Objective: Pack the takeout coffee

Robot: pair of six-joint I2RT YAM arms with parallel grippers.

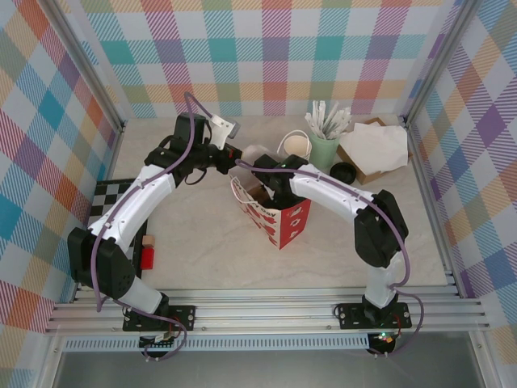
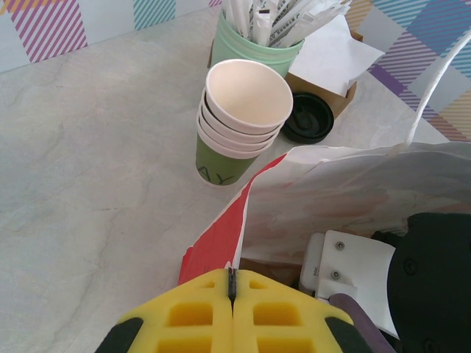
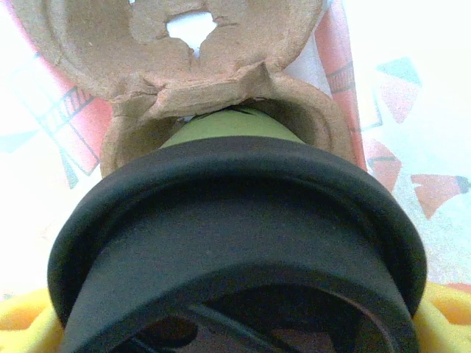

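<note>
Coffee: the coffee (image 3: 235,220) is inside the bag. Its dark-green wall sits in a socket of a brown pulp carrier (image 3: 221,44), and its black lid faces the right wrist camera.
Right gripper: the right gripper (image 3: 234,320) reaches down through the bag's mouth and clasps the coffee at the lid. A yellow pad (image 3: 18,327) shows on each side of the rim, with the jaws spread to the lid's width.
Left gripper: the left gripper (image 2: 232,281) is closed tight, its yellow fingers meeting in a thin seam. The seam pinches the bag's red rim on the far-left side of the mouth.
Bag: the bag (image 1: 287,226) is red and white with white cord handles. It stands upright in the middle of the table with its mouth open, and both arms meet over it.
Cup stack: the cup stack (image 2: 243,110) is nested paper cups, green outside and cream inside, and the top one is empty. It stands just beyond the bag.
Mint cup: the mint cup (image 2: 254,51) is full of white wrapped sticks and stands just to the right of the cup stack.
Spare lid: the spare lid (image 2: 307,118) is black and lies flat on the table. It is to the right of the cup stack, against the napkin box.
Napkins: the napkins (image 1: 376,145) are white and lie in a brown box at the far right.
Left edge: a checkered board (image 1: 109,198) and a red block (image 1: 148,257) lie well apart from the bag.
Table: the table (image 1: 194,242) has a pale marbled top.
</note>
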